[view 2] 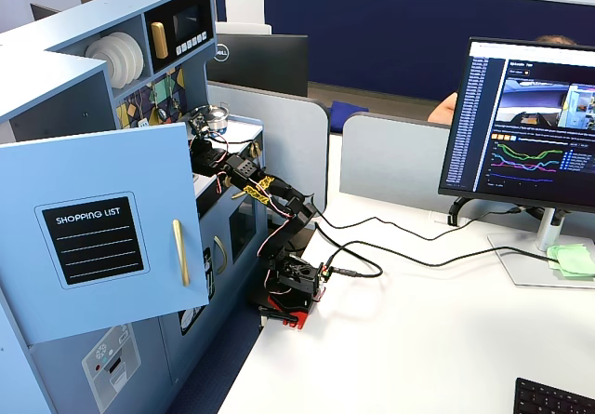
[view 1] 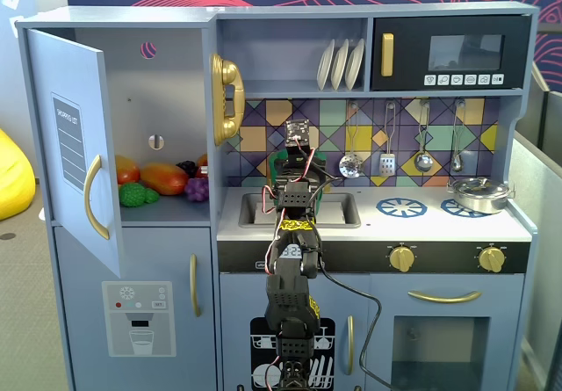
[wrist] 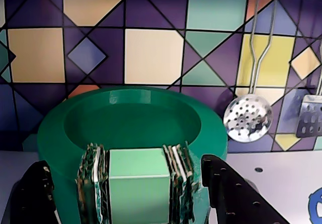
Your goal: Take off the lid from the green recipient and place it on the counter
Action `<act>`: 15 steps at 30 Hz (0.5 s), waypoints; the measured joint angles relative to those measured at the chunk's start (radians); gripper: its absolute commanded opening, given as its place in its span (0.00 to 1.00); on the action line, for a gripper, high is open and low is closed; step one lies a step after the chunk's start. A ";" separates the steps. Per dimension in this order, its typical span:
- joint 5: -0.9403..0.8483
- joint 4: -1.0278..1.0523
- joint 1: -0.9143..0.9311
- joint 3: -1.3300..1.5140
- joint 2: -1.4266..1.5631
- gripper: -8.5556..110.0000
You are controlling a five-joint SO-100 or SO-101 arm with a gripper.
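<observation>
The green recipient (wrist: 131, 133) stands on the white counter (view 1: 439, 224) by the sink, against the tiled back wall. In the wrist view its top is a wide green rim around a shallow recessed round face, which looks like the lid (wrist: 128, 118) seated on it. A light green block with ribbed strips is on its front. My gripper (wrist: 125, 166) is open, with one black finger (wrist: 32, 194) left of the block and the other right of it. In a fixed view the arm covers most of the pot (view 1: 322, 199).
A silver pan (view 1: 479, 196) sits on the right burner. A skimmer (wrist: 248, 117) and a spatula (wrist: 309, 116) hang on the wall right of the pot. The fridge door (view 1: 75, 145) stands open at left, with toy food (view 1: 162, 178) inside. The arm's base (view 2: 293, 288) is on the desk.
</observation>
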 measured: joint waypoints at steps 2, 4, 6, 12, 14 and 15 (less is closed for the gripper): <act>-0.003 0.000 0.000 0.000 -0.003 0.31; -0.006 0.000 -0.003 0.000 -0.005 0.28; -0.006 0.000 -0.006 0.000 -0.006 0.22; -0.026 0.003 -0.020 0.000 -0.006 0.07; -0.032 0.003 -0.021 0.000 -0.006 0.07; -0.028 -0.002 -0.020 0.000 -0.006 0.07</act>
